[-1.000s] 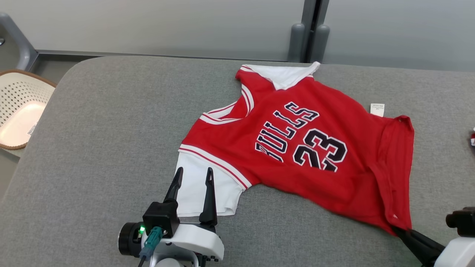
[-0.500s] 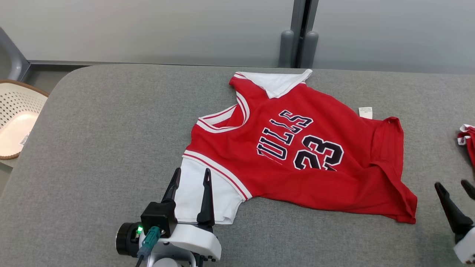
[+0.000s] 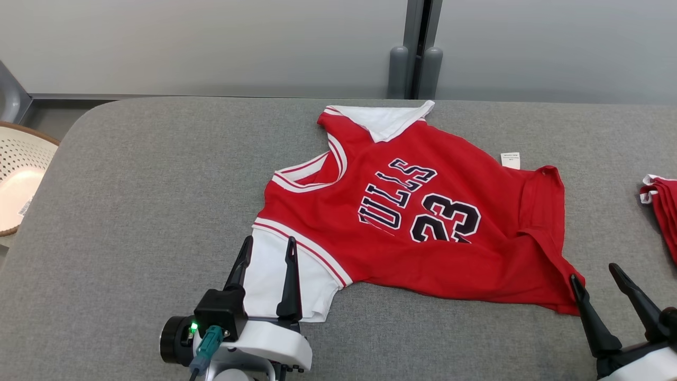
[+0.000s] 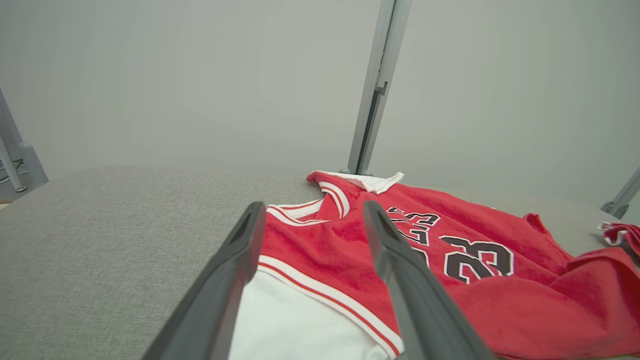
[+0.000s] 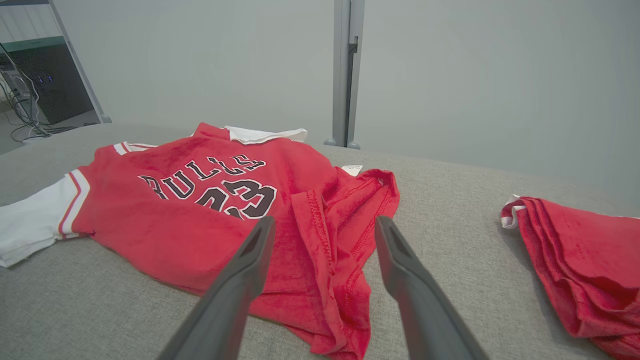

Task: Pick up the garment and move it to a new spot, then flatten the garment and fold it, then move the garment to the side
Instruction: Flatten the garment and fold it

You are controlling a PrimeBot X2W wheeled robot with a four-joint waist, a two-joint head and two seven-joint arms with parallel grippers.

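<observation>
The Bulls jersey [image 3: 423,211] is lying print side up on the grey padded table [image 3: 158,185], just in front of the upright post [image 3: 415,47] at the table's far edge. Its long axis is running across the table: the neckline is pointing to my left and the hem to my right, with the hem end swinging slightly away from the post. One white sleeve is reaching toward the foot of the post; the other is pointing back at me.

I am holding my left gripper [image 3: 269,241] with its fingers apart over that nearer sleeve, on the jersey's side away from the post; they are not touching the cloth. My right gripper [image 3: 593,272] is also standing spread and gripping nothing, at the bunched hem corner farthest from the post.

From the head camera a crease is swallowing the first letter of the team name, while the right wrist camera is showing the whole word above the 23. In the left wrist view my own finger is covering part of the lettering. The care label [image 3: 510,160] is too small to read. A folded red garment [image 3: 664,206], right of the post, is being cut off by the frame edge in the head view; the right wrist view is showing more of it. A perforated basket [image 3: 21,180], far left of the post, is likewise being cropped.
</observation>
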